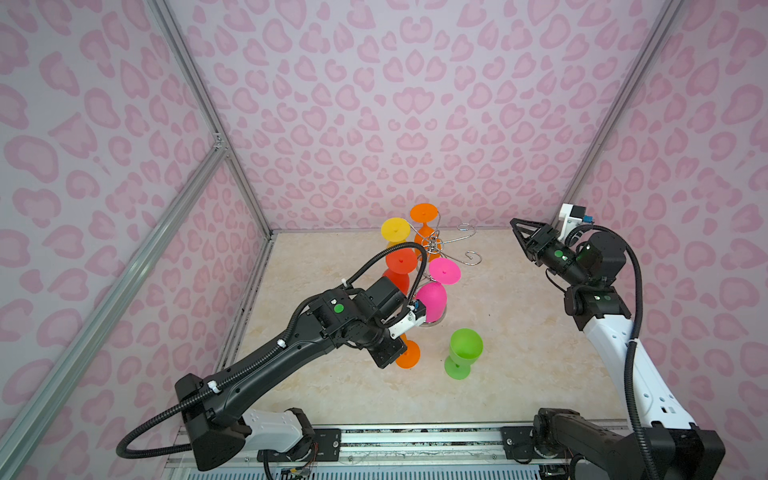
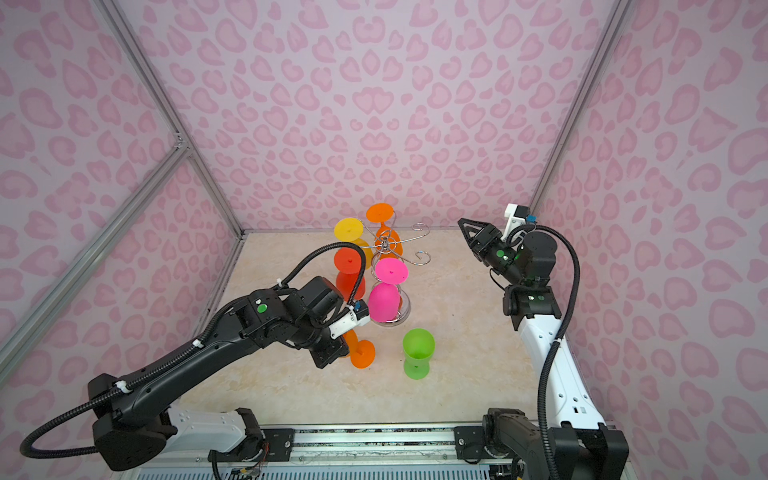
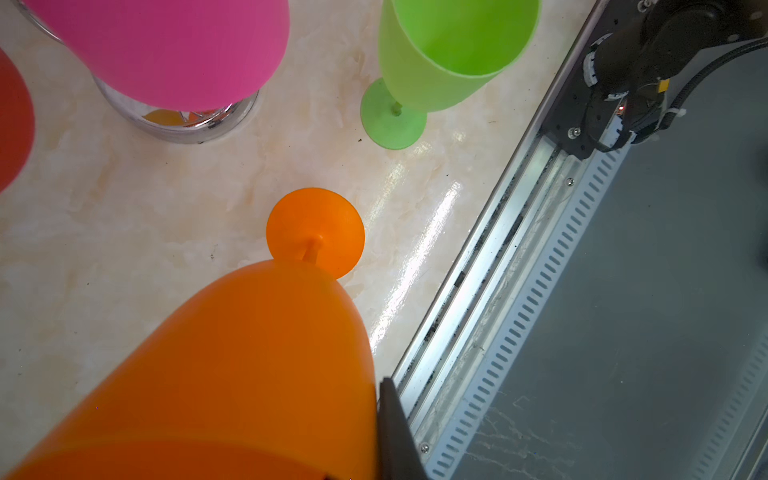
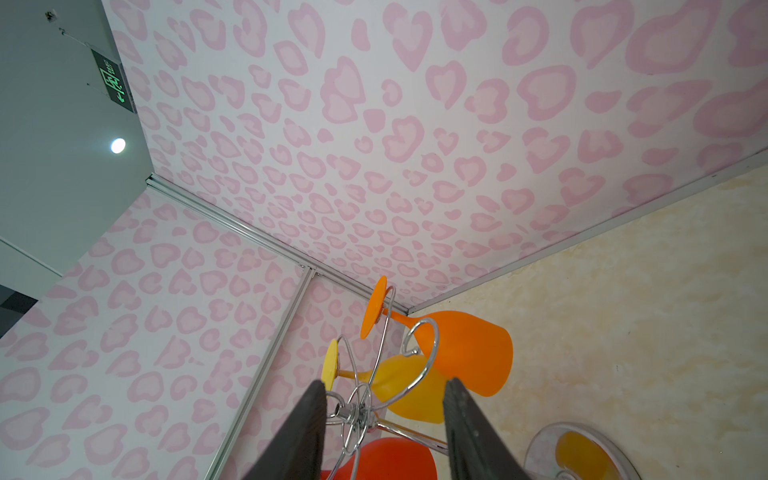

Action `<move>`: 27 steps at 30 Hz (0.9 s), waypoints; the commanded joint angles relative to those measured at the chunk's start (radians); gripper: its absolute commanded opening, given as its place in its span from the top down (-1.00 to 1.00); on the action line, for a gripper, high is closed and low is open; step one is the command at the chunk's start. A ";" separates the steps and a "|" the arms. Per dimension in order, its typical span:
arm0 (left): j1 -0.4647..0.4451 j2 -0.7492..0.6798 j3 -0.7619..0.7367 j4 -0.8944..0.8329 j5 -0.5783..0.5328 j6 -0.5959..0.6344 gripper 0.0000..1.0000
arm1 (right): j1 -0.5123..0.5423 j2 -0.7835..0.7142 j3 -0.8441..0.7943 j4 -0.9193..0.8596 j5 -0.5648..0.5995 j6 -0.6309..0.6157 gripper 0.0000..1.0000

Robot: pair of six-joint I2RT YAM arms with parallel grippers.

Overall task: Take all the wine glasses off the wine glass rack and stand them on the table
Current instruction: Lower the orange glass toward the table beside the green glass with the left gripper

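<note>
- Your left end effector (image 3: 380, 411) grips the orange wine glass (image 3: 257, 365), foot tilted down toward the surface's (image 1: 519, 353) front edge, seemingly for setting down.
- The rack (image 1: 432, 243): by the back edge.
- Your right end effector (image 4: 385, 384): half-open, empty.

From high over the near edge, both top views look down toward the far wall, sharing the table (image 1: 519, 332) and rack (image 1: 432, 243). The left wrist camera sits close over an orange glass (image 3: 249, 365); the right wrist camera faces the far-left corner past the rack
</note>
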 commanded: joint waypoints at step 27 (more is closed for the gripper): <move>-0.078 0.091 -0.044 -0.021 -0.132 -0.095 0.96 | -0.017 -0.019 -0.046 -0.036 0.005 -0.041 0.07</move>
